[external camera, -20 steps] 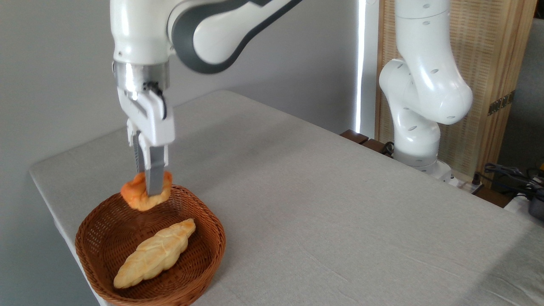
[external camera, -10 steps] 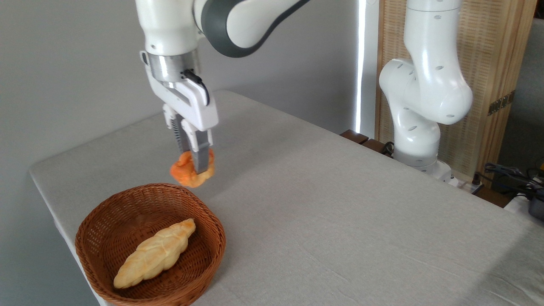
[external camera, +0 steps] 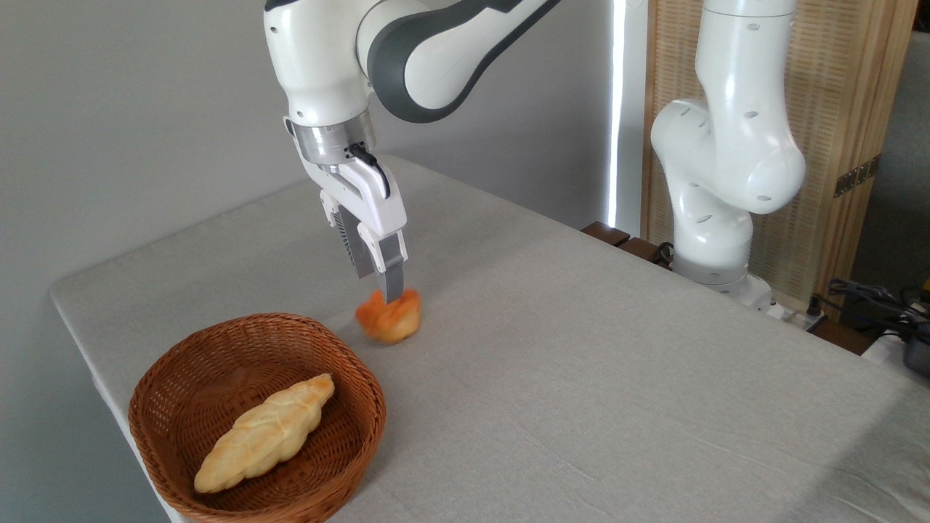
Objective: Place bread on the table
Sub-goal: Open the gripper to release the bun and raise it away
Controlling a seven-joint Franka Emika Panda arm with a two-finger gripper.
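**Camera view: bread at release point**

Basket (external camera: 182, 378) at left holds a pale loaf (external camera: 265, 434). Right of it, tool (external camera: 385, 287) tilted, releasing the bread (external camera: 390, 322) just above or touching the desk (external camera: 581, 378). Placement step; next requires lifting clear.

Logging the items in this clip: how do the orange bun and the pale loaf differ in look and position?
The orange bun is small, round and lumpy; the braided loaf is long and pale gold. The bun is outside the wicker basket, low at the table, slightly blurred, with the gripper right above it; the loaf lies inside the basket, untouched. The gripper is releasing the bun. Both are bread.
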